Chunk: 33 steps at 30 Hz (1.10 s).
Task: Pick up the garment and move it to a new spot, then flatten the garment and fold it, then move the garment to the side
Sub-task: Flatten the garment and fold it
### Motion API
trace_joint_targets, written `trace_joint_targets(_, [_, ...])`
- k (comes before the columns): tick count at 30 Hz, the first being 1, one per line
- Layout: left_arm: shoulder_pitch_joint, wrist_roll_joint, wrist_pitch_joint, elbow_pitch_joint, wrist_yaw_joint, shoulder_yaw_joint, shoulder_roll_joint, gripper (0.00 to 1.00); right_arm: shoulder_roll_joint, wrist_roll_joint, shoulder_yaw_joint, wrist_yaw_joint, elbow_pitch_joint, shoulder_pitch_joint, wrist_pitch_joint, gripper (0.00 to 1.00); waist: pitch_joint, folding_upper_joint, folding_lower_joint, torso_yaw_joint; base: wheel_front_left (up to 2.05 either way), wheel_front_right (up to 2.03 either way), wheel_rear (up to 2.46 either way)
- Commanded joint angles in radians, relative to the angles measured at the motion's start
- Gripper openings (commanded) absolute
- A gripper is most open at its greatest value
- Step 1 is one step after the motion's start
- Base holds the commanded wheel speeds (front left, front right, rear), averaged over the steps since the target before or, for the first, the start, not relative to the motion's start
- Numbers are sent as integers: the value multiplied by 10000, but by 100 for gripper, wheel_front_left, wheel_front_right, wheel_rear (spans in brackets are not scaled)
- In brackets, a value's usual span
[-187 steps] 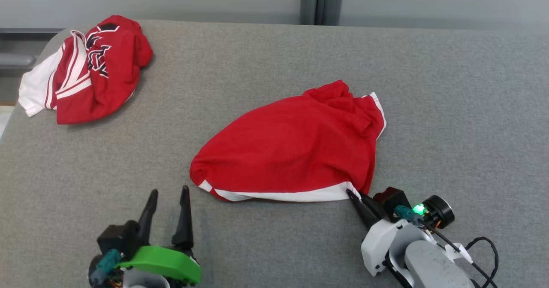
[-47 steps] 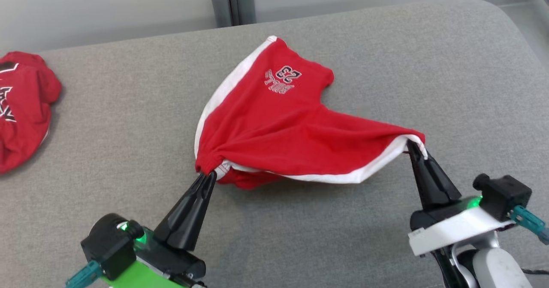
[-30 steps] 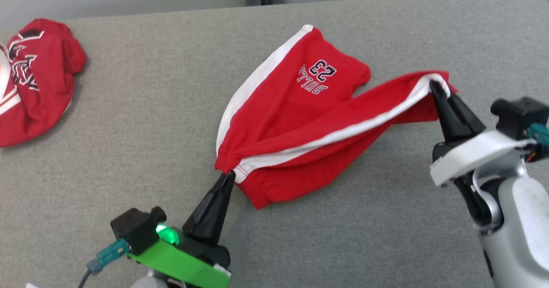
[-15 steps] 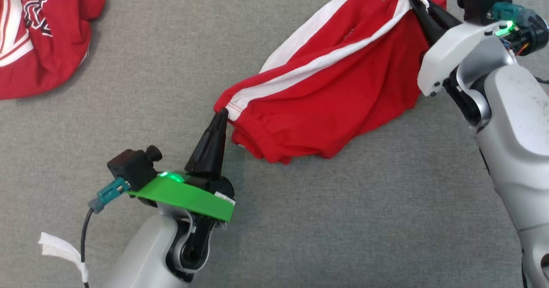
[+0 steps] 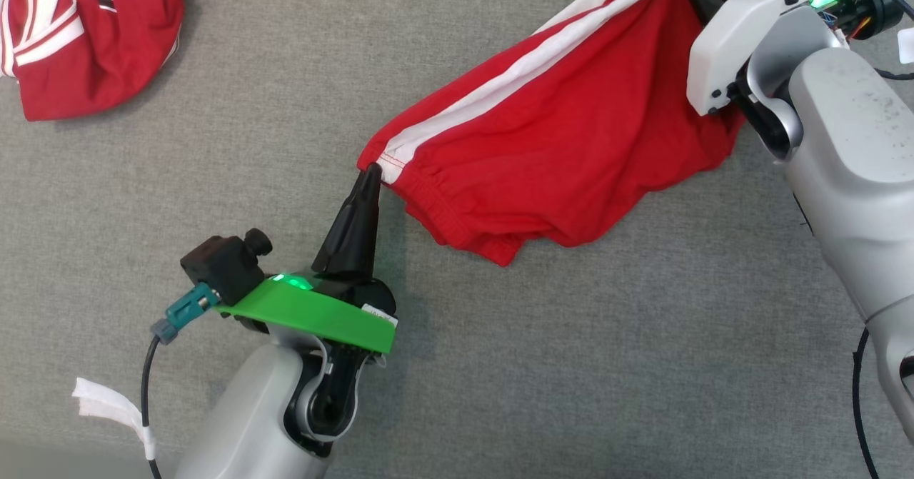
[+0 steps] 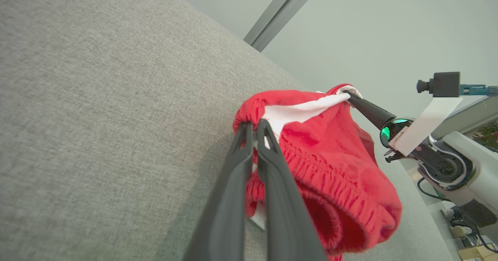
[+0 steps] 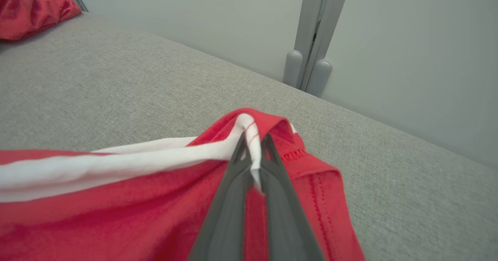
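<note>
tabletop [image 5: 500, 365]: grey cloth surface is lying bare beneath the arms, giving room to spread fabric.
left pincer [image 5: 370, 175]: fully closed, it is pinching the waistband end of the white stripe, nearest the robot.
garment [image 5: 564, 158]: red shorts are hanging stretched between both pincers, the middle sagging low; whether it is brushing the cloth i cannot tell.
right pincer [image 7: 253, 144]: clamped tight, it is gripping the stripe's hem end, so the two holds are pulling the side taut, likely for laying flat.
second red garment [image 5: 93, 43]: is lying bunched far left, well apart.
</note>
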Motion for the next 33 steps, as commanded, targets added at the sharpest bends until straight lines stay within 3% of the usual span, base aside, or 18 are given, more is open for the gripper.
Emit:
trace_joint_targets(1, [34,-98,-33,14,-25,-25,76,0,-37,34,115,-13,187,-195,-212,84,4,-1,0,12,0,0,0])
trace_joint_targets(2, [76,-110,-33,33,-25,-41,100,0,-61,8,192,-14,329,-314,-434,100,-4,-1,0,13,0,0,0])
trace_joint_targets(6, [250,-199,-33,121,-25,7,160,0,29,210,376,-14,878,-545,-1005,100,-127,-1,0,-33,0,0,0])
trace_joint_targets(7, [287,-172,-33,126,-24,69,180,14,7,253,413,-13,987,-596,-1110,100,-179,-1,0,-50,0,0,0])
trace_joint_targets(8, [338,-58,-33,118,-24,163,218,44,-28,292,481,-14,1102,-657,-1231,100,-244,-1,0,-73,0,0,0])
trace_joint_targets(9, [397,82,-33,118,-24,204,259,96,-62,334,527,-13,1186,-683,-1322,100,-313,-1,0,-95,0,0,0])
trace_joint_targets(10, [492,213,-33,128,-22,253,283,100,-90,409,609,-13,1282,-687,-1401,100,-401,-1,0,-120,0,0,0])
trace_joint_targets(18, [1081,1401,-22,41,-23,735,378,100,-564,1139,1270,-13,1646,-492,-1325,100,-1144,-1,0,-234,0,0,0])
trace_joint_targets(25, [1298,2832,-22,-323,149,1540,326,100,-932,1896,1962,-13,1858,-136,-218,100,-1448,-1,0,-181,0,0,0])
trace_joint_targets(33, [1366,3976,-20,-507,151,2461,-356,100,-1100,2527,2384,-13,2075,141,728,100,-1211,-1,0,73,0,0,0])
